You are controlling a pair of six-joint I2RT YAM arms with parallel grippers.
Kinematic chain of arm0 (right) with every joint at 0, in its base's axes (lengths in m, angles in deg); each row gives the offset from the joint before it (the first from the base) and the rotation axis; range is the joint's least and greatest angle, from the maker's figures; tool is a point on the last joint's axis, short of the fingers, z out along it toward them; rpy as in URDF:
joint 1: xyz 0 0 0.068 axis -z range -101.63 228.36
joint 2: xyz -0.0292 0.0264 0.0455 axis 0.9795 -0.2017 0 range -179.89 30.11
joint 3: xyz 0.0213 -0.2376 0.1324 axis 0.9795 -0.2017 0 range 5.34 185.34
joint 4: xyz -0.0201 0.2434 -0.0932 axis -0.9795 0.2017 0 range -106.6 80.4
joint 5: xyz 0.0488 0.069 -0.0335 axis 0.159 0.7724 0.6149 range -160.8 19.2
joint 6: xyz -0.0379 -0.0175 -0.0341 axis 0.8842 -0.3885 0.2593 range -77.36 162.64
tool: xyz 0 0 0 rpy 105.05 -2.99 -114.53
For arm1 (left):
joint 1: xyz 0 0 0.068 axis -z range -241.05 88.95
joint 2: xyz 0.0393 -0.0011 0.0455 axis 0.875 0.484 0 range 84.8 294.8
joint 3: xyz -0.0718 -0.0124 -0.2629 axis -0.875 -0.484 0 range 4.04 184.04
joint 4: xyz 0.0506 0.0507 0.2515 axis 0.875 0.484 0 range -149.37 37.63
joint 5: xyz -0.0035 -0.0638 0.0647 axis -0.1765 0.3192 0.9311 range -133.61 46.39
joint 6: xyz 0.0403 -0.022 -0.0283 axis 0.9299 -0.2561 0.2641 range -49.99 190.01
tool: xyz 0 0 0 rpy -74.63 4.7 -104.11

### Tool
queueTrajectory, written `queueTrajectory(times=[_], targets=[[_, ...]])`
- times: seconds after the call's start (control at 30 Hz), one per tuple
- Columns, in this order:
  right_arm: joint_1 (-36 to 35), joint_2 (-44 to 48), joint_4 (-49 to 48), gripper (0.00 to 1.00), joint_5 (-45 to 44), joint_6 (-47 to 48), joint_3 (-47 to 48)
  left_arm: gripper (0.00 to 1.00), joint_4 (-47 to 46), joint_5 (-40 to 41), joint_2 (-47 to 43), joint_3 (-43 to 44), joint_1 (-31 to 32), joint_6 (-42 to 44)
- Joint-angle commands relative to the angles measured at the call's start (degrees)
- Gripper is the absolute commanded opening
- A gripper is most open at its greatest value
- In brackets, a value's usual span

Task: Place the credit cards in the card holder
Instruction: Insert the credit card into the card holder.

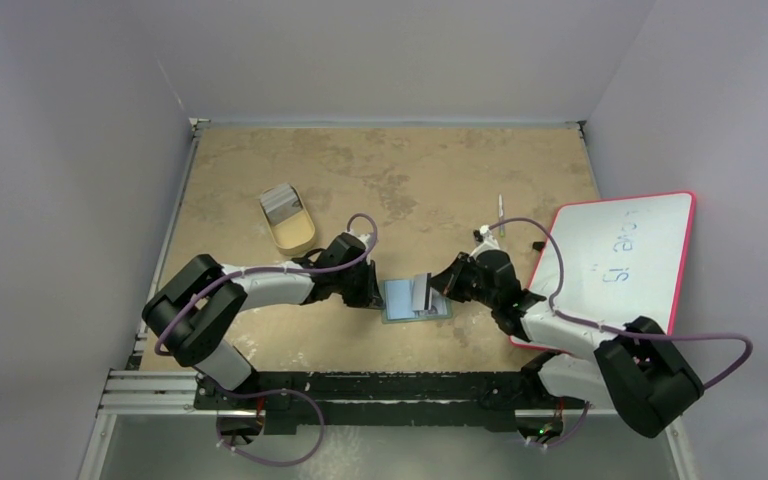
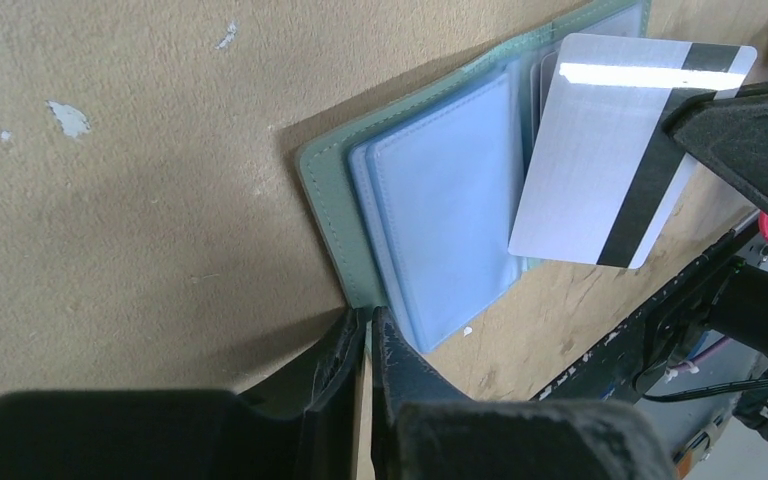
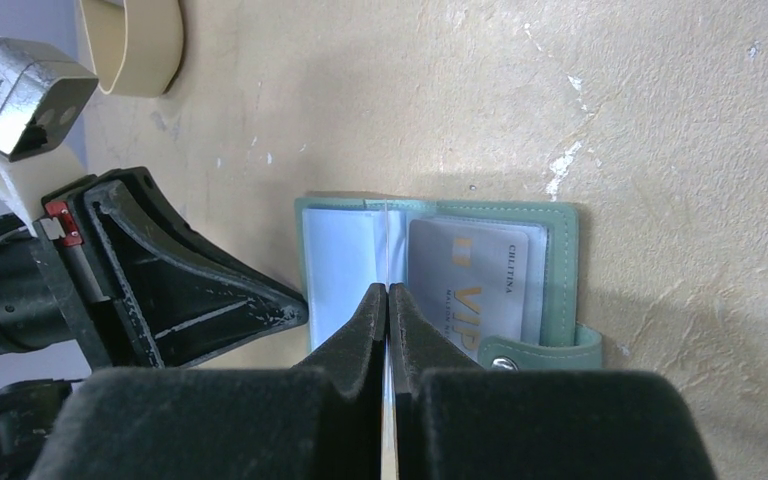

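Observation:
The grey-green card holder (image 1: 415,300) lies open on the table between both arms, its bluish clear pockets (image 2: 440,200) facing up. My left gripper (image 2: 371,318) is shut on the near corner of its left cover. My right gripper (image 3: 388,292) is shut on a silver credit card (image 2: 600,150) with a black stripe, held on edge just above the holder's middle fold. In the right wrist view this card shows only as a thin edge (image 3: 388,240). A pale credit card marked VIP (image 3: 470,285) sits in the holder's right pocket, beside the snap strap (image 3: 550,350).
A tan oval tray (image 1: 290,228) holding grey cards (image 1: 280,200) stands behind and left of the holder. A pink-edged whiteboard (image 1: 620,260) lies on the right, under the right arm. The table's near rail (image 1: 360,385) runs along the front.

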Motion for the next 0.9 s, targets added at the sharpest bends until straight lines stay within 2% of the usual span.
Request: queueTrajectory(times=[0.0,0.3,0.67,0.87], targets=[[0.3,-0.6,-4.0,0.00,0.2,1.8,-0.8,0.06,-0.9,1.6,0.6,-0.8,0.5,0.2],[0.7,-3.9,-7.3,0.00,3.1,5.4,-1.9,0.04,0.6,2.7,0.6,-0.5,0.5,1.1],[4.3,-4.9,-4.8,0.00,6.2,10.9,-0.2,0.03,1.8,3.7,1.1,-0.4,0.5,1.5],[5.5,-5.7,-8.5,0.00,10.5,12.5,-1.0,0.03,1.7,3.7,1.2,-0.3,0.5,1.4]])
